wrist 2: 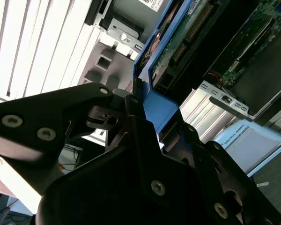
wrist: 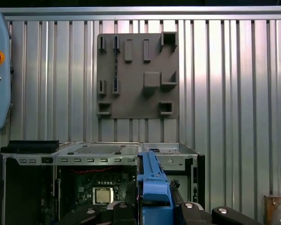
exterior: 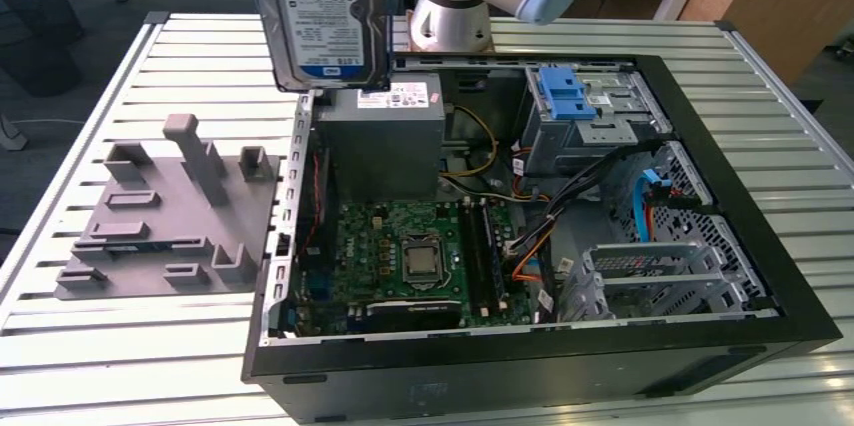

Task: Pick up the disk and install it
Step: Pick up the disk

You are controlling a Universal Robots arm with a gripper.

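Tool clamps disk above computer case.

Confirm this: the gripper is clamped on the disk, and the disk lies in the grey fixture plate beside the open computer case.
One part is wrong. The gripper is clamped on the disk, but the disk does not lie in the grey fixture plate. The exterior view shows it held on edge in the air over the open computer case.

Disk hangs over computer case; fixture plate lies beside.
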